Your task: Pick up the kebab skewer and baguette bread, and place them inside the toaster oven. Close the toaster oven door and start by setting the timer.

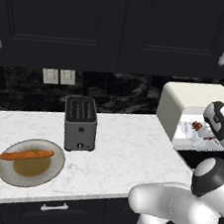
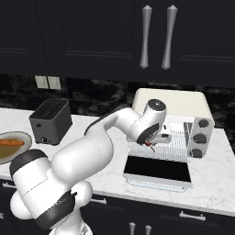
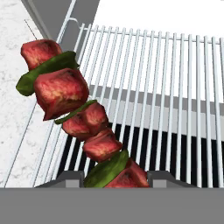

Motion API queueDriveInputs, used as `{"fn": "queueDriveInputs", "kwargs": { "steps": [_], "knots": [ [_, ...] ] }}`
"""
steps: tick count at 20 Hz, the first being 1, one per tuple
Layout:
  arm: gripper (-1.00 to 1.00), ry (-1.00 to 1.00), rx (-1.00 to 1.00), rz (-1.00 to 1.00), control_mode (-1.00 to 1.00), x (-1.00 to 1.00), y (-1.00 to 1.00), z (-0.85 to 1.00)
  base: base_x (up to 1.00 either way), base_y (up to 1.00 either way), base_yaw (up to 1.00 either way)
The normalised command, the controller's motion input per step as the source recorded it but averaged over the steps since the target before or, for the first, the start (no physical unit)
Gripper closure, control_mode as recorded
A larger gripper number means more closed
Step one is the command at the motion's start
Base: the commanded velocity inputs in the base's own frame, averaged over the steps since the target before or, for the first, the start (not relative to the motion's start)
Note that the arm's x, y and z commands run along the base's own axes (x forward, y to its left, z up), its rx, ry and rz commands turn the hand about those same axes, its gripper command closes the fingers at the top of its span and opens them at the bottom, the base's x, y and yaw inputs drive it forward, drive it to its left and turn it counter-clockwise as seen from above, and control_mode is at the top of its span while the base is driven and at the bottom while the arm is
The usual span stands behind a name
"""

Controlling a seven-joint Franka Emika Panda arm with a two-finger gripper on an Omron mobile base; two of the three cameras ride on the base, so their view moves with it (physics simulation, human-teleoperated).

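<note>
My gripper (image 3: 114,178) is shut on the kebab skewer (image 3: 72,100), a stick of dark-red meat chunks and green pepper pieces. It hangs tilted just above the wire rack (image 3: 175,87) of the toaster oven (image 2: 172,103). The toaster oven door (image 2: 158,167) lies folded down flat and open in front of the rack. In the right base view the gripper (image 2: 153,141) sits over the rack's left part with the skewer (image 2: 149,144) poking out below it. The baguette bread (image 1: 27,155) lies on a grey plate (image 1: 45,175) at the counter's left.
A dark-grey slot toaster (image 1: 80,123) stands between the plate and the oven. The oven's knobs (image 2: 202,137) run down its right side. Dark wall cabinets hang above. The marble counter edge runs along the front.
</note>
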Motion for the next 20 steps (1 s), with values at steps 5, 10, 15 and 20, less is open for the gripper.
{"fn": "queueDriveInputs", "kwargs": {
  "steps": [5, 10, 15, 20],
  "knots": [
    [1.00, 0.00, 0.00, 0.00, -1.00, 0.05, 0.00, -0.27, 0.00, 0.00, 0.00],
    [1.00, 0.00, 0.00, 0.00, -1.00, 0.02, 0.00, -0.28, 0.00, 0.00, 0.00],
    [1.00, 0.00, 0.00, 0.00, -1.00, 0.00, 0.00, -0.22, 0.00, 0.00, 0.00],
    [1.00, 0.00, 0.00, 0.00, -1.00, -0.08, 0.00, -0.48, 0.00, 0.00, 0.00]
  ]
}}
